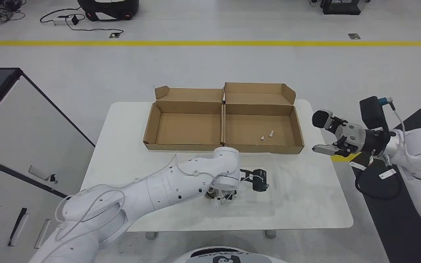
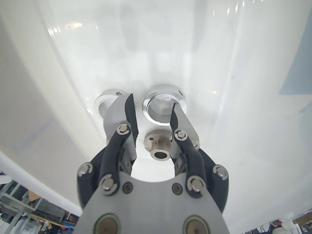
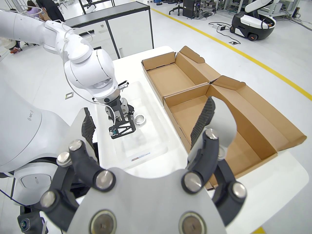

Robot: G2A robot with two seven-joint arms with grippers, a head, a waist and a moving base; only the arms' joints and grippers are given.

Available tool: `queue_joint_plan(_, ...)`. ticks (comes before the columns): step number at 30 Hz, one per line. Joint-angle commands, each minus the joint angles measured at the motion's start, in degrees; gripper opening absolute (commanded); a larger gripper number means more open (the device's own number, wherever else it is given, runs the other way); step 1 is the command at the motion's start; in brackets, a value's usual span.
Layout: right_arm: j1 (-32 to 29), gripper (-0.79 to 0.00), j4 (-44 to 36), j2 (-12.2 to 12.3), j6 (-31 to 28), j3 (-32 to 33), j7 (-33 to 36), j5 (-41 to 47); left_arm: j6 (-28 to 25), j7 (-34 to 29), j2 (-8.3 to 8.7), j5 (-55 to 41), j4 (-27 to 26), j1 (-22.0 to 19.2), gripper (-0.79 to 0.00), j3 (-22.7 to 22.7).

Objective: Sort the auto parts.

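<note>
Now the left gripper [image 2: 152, 108] hangs low in the white tray [image 2: 156, 49], jaws parted either side of a small metal hub [image 2: 158, 146], apparently to lift it toward the cardboard boxes [image 1: 224, 121], while the right gripper [image 3: 147, 113] waits open beside the table [image 1: 309, 191].

The white counter [image 1: 118, 151], rounded at its corners, carries two open cardboard boxes side by side on its far half. The left box [image 1: 187, 128] and the right box [image 1: 250, 125] touch along their shared wall, and each has its lid flap raised on the far side. Nearer the robot, just in front of the boxes and about equally before both, a shallow translucent tray [image 3: 146, 144] lies flat on the counter.
</note>
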Motion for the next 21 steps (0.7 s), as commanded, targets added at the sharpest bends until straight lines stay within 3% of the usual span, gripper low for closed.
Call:
queue_joint_plan(1, 0.0, 0.000, 0.0, 0.0, 0.0, 0.0, 0.0, 0.0, 0.0, 0.0, 0.11, -0.3, -0.5, 0.0, -0.419, 0.1)
queue_joint_plan(12, 0.0, 0.000, 0.0, 0.0, 0.0, 0.0, 0.0, 0.0, 0.1, -0.1, 0.34, -1.4, -0.4, -0.6, -0.480, 0.0)
queue_joint_plan(16, 0.0, 0.000, 0.0, 0.0, 0.0, 0.0, 0.0, 0.0, -0.4, 0.4, 0.13, -1.7, 0.2, -0.7, -0.551, 0.1)
queue_joint_plan(21, 0.0, 0.000, 0.0, 0.0, 0.0, 0.0, 0.0, 0.0, -0.9, 0.9, -0.35, -1.9, 1.2, -0.7, -0.554, 0.4)
